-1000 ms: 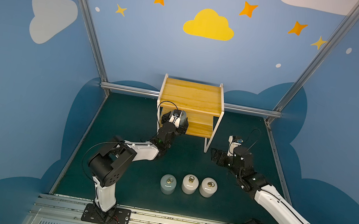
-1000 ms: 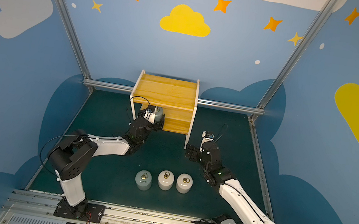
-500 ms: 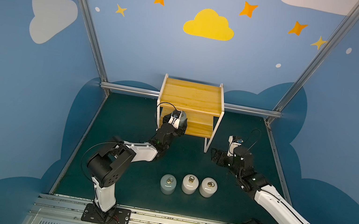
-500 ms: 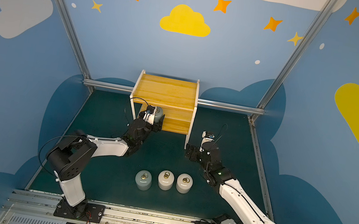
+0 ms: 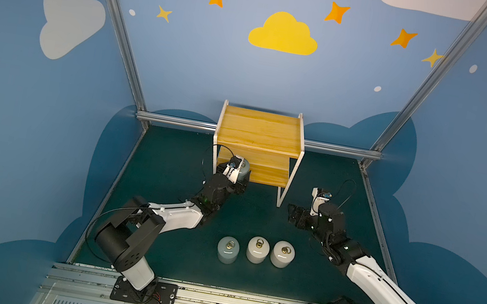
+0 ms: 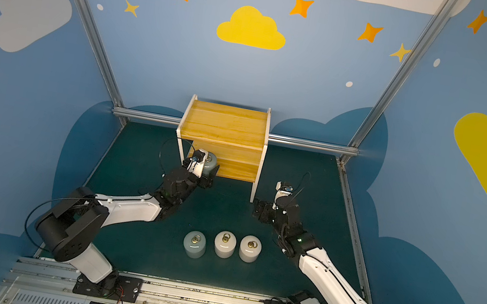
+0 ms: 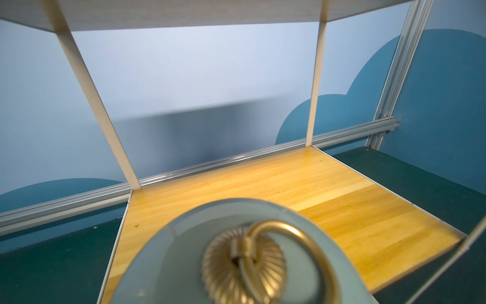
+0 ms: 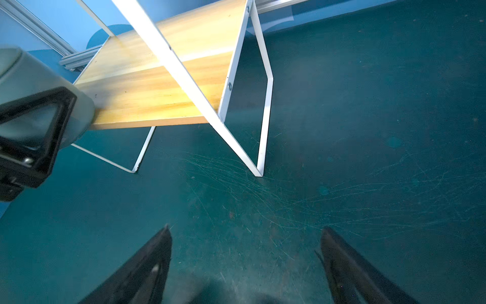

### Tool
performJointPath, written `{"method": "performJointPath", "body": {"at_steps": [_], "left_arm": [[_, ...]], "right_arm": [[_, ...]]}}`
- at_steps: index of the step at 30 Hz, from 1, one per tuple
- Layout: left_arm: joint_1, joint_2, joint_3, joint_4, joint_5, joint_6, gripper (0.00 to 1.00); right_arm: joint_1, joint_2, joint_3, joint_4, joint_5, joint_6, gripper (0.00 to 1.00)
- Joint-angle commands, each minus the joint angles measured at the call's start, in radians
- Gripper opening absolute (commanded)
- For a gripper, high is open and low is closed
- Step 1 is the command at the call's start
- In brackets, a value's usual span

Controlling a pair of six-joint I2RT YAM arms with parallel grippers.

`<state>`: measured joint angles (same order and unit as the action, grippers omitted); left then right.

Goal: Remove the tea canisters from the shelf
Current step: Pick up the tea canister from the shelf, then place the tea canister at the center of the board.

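Note:
The shelf (image 5: 261, 129) (image 6: 227, 123) stands at the back of the green table. A pale grey-blue tea canister (image 5: 245, 169) (image 6: 210, 164) sits at the front left corner of its lower board (image 7: 289, 189) (image 8: 147, 86), and my left gripper (image 5: 239, 176) (image 6: 203, 171) is shut on it. Its lid (image 7: 184, 250) and brass ring (image 7: 289, 237) fill the left wrist view; the left fingers are hidden there. Another grey-blue canister (image 5: 228, 250) and two white ones (image 5: 257, 250) (image 5: 282, 254) stand in a row on the table. My right gripper (image 5: 293, 214) (image 8: 246, 231) hovers open and empty right of the shelf's front leg.
The shelf's thin white legs (image 8: 264, 147) stand close ahead of my right gripper. Blue walls and aluminium rails (image 5: 180, 122) close in the table at the back and both sides. The upper board (image 6: 228, 113) carries nothing.
My left gripper has drawn back a little toward the front of the shelf's lower board, pulling the grey-blue canister with it. The right arm and the row of canisters have not moved.

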<state>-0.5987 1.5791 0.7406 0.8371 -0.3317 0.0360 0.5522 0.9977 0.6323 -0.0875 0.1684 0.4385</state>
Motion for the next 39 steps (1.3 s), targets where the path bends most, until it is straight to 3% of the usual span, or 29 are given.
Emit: {"method": "performJointPath", "body": {"at_steps": [1,14,29,39], "left_arm": [[-0.008,-0.076,-0.018,0.022,0.037,-0.011,0.68],[-0.034,-0.335,-0.196,-0.071,0.088,-0.051,0.65],[-0.122,-0.637,-0.461,-0.186,-0.129,-0.088,0.64],[-0.161,-0.791,-0.574,-0.312,-0.211,-0.153,0.62]], "right_arm": [[-0.007,-0.024,-0.017,0.000,0.018,-0.012,0.91],[-0.020,-0.041,-0.023,0.008,0.005,-0.034,0.91],[-0.020,-0.073,-0.038,-0.021,-0.018,-0.046,0.91],[-0.020,-0.071,-0.048,-0.011,-0.010,-0.050,0.91]]}}
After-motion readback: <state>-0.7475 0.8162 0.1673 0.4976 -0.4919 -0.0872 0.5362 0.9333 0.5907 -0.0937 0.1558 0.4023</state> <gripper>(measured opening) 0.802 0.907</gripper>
